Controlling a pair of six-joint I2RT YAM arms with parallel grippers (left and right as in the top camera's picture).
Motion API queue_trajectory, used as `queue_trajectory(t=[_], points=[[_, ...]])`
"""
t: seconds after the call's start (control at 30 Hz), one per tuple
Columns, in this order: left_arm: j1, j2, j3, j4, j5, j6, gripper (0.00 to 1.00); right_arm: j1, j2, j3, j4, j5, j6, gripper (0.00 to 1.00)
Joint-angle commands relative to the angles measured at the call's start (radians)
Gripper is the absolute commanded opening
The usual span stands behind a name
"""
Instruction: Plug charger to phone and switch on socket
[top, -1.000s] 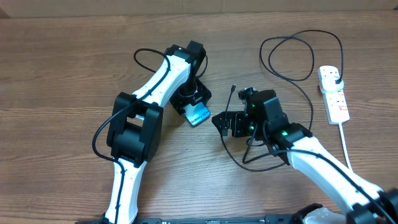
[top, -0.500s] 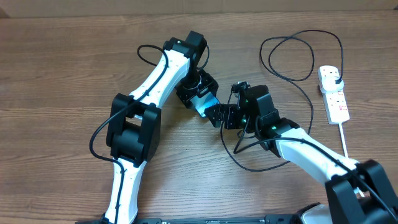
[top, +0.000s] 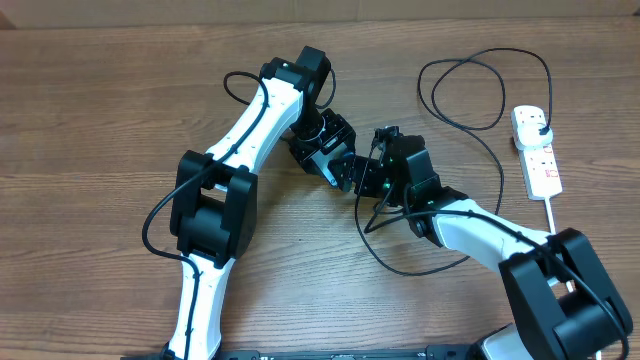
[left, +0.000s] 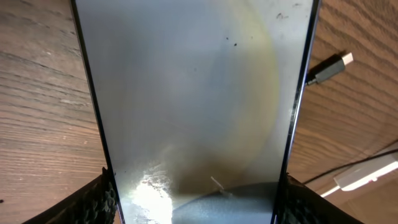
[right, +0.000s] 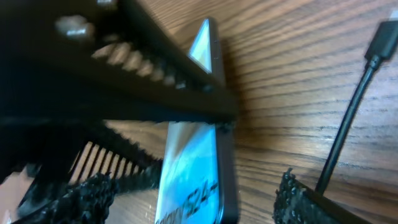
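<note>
Phone (left: 193, 93) clamped edgewise by the left claw (left: 196, 200), screen pale and glossy — right claw (right: 194, 198) spread wide, charger (right: 348, 118) beside it.

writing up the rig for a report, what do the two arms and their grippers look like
They match. The left arm and right arm have smooth white links joined by chunky black joint housings. Thin black cables loop beside the left arm's joints. The left gripper and right gripper are all black, with rough, textured fingers. No readable markings show.
</note>
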Motion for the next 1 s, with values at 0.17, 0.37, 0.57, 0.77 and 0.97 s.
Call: queue_trajectory(t=[0.17, 0.37, 0.57, 0.77, 0.97], points=[[0.001, 0.01, 0.033, -0.002, 0.064, 0.0, 0.04, -0.002, 0.057, 0.003, 0.05, 0.073, 0.083, 0.72], [-0.004, 0.01, 0.033, -0.002, 0.057, -0.004, 0.04, -0.002, 0.057, 0.004, 0.089, 0.072, 0.129, 0.52], [-0.005, 0.01, 0.033, 0.008, 0.057, -0.019, 0.04, -0.002, 0.056, 0.004, 0.1, 0.055, 0.161, 0.35], [-0.005, 0.01, 0.033, 0.007, 0.029, -0.018, 0.05, -0.002, 0.056, 0.005, 0.101, 0.019, 0.176, 0.04], [-0.001, 0.007, 0.034, 0.011, 0.009, -0.011, 1.0, -0.007, 0.053, 0.005, 0.104, 0.002, 0.181, 0.04]])
